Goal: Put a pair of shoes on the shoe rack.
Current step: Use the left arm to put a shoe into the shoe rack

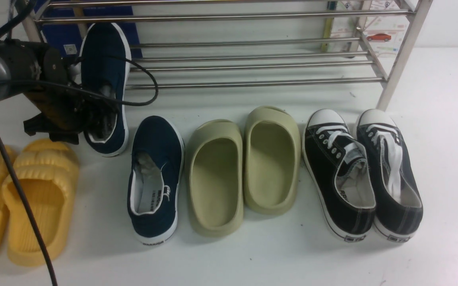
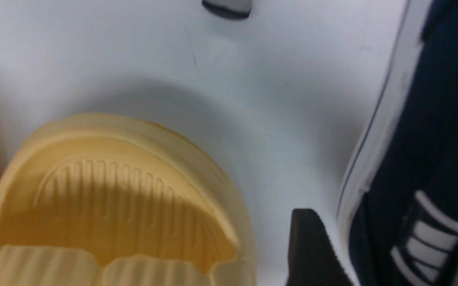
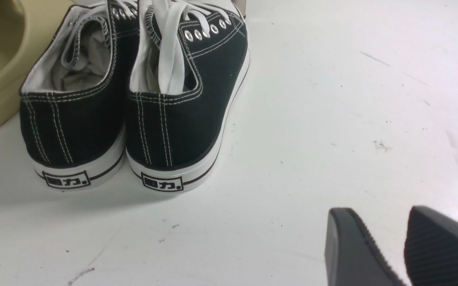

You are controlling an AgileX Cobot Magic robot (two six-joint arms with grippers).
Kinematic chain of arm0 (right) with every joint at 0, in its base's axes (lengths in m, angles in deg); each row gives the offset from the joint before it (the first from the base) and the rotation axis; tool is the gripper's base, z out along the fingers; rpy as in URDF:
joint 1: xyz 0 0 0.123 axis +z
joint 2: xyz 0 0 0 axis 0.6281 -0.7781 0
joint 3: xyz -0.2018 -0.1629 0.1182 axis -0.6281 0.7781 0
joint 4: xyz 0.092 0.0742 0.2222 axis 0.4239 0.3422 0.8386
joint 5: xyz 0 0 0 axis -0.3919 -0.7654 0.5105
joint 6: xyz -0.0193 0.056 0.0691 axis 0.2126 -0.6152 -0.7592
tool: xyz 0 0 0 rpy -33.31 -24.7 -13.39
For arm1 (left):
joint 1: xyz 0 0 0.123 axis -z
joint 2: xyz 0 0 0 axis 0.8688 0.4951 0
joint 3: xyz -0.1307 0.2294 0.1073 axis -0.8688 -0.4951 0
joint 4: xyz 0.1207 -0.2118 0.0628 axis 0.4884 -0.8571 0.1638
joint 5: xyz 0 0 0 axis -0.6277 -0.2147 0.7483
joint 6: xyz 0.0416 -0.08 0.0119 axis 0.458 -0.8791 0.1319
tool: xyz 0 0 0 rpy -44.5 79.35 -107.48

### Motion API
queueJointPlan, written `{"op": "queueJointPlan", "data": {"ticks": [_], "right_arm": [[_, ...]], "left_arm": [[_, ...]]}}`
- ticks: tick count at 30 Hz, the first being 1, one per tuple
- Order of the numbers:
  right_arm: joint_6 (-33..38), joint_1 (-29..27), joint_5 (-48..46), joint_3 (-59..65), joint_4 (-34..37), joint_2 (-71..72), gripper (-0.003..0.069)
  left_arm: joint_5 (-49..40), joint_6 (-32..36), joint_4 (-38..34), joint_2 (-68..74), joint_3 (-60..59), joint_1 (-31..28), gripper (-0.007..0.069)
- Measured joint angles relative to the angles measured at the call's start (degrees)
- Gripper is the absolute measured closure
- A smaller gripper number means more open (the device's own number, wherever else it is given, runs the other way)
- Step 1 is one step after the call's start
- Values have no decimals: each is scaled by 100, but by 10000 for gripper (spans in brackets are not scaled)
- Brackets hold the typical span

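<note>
One navy slip-on shoe (image 1: 103, 71) lies tilted, its toe over the low bars of the steel shoe rack (image 1: 253, 61) and its heel down by the table in front. My left gripper (image 1: 102, 119) is at that heel. In the left wrist view one black finger (image 2: 312, 246) stands clear of the shoe's white sole (image 2: 372, 151), and the other finger is hidden, so the jaws are open around the heel wall. The second navy shoe (image 1: 155, 174) sits flat on the table. My right gripper (image 3: 386, 212) hovers over bare table, its fingers slightly apart and holding nothing.
Yellow slippers (image 1: 34, 198) lie just beside the left arm. Olive-green slippers (image 1: 245, 167) and black lace-up sneakers (image 1: 364, 171) line up to the right of the second navy shoe. A blue box (image 1: 66, 35) stands behind the rack. A black cable (image 1: 14, 174) crosses the left foreground.
</note>
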Motion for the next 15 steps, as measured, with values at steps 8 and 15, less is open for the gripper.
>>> {"op": "queueJointPlan", "data": {"ticks": [8,15], "right_arm": [[0,0,0,0,0,0,412],[0,0,0,0,0,0,412]], "left_arm": [[-34,135,-4,-227,0,0,620],[-220,246,13,-424,134,0,617]]}}
